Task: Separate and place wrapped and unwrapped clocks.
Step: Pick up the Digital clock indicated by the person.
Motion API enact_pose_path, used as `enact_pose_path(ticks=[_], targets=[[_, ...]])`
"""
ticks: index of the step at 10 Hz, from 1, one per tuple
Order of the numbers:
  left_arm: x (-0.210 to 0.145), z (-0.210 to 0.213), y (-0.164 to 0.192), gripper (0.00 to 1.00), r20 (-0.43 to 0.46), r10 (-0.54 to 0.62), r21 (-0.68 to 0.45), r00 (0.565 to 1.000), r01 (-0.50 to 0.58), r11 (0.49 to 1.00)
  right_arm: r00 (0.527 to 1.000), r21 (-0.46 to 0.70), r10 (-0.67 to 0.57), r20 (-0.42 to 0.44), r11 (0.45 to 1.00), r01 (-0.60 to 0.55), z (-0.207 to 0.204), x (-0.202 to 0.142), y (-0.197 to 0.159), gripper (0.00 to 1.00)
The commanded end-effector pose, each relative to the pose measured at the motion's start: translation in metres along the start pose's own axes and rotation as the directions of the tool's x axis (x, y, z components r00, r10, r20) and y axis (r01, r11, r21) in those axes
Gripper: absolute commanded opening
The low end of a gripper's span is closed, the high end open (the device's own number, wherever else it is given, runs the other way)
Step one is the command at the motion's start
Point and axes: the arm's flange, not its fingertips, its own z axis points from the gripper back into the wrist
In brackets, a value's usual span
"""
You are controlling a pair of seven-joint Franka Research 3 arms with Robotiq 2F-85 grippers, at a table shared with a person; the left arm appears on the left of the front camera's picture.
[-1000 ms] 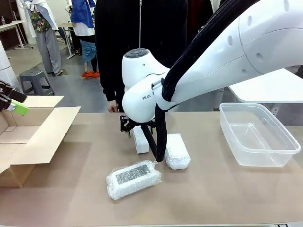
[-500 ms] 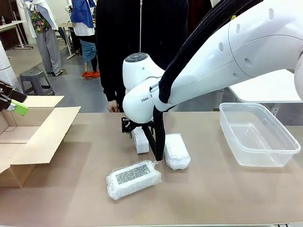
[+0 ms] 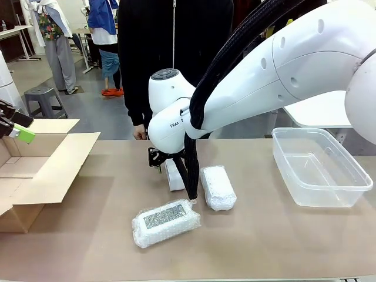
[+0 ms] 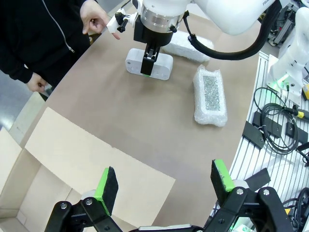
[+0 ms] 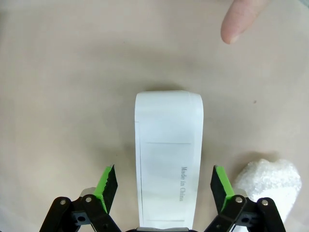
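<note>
The unwrapped clock, a smooth white block [image 3: 174, 177] [image 5: 169, 154] [image 4: 149, 64], lies flat at mid-table. My right gripper [image 3: 162, 161] [image 5: 163, 186] hangs straight over it, open, a green pad on either side and not touching it. A plain bubble-wrap bundle [image 3: 218, 187] [image 4: 188, 41] [image 5: 268, 179] lies just right of the block. The bundle with the grey speckled panel [image 3: 165, 222] [image 4: 210, 95] lies nearer to me. My left gripper [image 3: 14, 129] [image 4: 165, 181] hovers open and empty above the cardboard box [image 3: 35, 164].
A clear plastic bin [image 3: 320, 167] stands at the right. The cardboard box's flap [image 4: 96, 164] spreads over the table's left side. A person in black stands at the far edge, one hand [image 4: 99, 21] near the block, a fingertip [image 5: 239, 19] just beyond it.
My right arm's upper links have swung a little to the left while its gripper stays over the white block. The bundles and my left gripper have not moved.
</note>
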Motion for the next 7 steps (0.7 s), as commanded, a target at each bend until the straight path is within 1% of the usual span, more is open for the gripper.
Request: enact_pose_path(ticks=[1,2,3,4,5,6,7], targets=[[-0.0012,-0.0001,0.0023,1.00,0.012,-0.010,-0.012,1.000,0.010,1.000,1.000,-0.016,-0.003,-0.005,1.000,0.003,0.0010,0.0027,0.0011,0.82],[-0.0012,-0.0001,0.0023,1.00,0.012,-0.010,-0.012,1.000,0.010,1.000,1.000,-0.017,-0.004,-0.015,1.000,0.004,0.0004,0.0031,0.0018,0.82],[-0.0012,-0.0001,0.0023,1.00,0.012,-0.010,-0.012,1.000,0.010,1.000,1.000,-0.017,-0.007,-0.024,1.000,0.006,0.0002,0.0032,0.0020,0.64],[-0.0012,-0.0001,0.0023,1.00,0.012,-0.010,-0.012,1.000,0.010,1.000,0.999,-0.025,-0.012,-0.030,1.000,0.012,0.0002,0.0033,0.0018,0.77],[-0.0012,-0.0001,0.0023,1.00,0.012,-0.010,-0.012,1.000,0.010,1.000,0.999,-0.023,-0.013,-0.032,1.000,0.013,-0.0002,0.0039,0.0020,0.46],[-0.0012,-0.0001,0.0023,1.00,0.012,-0.010,-0.012,1.000,0.010,1.000,0.999,-0.023,-0.016,-0.036,1.000,0.015,-0.0013,0.0046,0.0018,0.59],[-0.0012,-0.0001,0.0023,1.00,0.012,-0.010,-0.012,1.000,0.010,1.000,0.999,-0.024,-0.017,-0.039,1.000,0.016,-0.0018,0.0049,0.0017,0.28]])
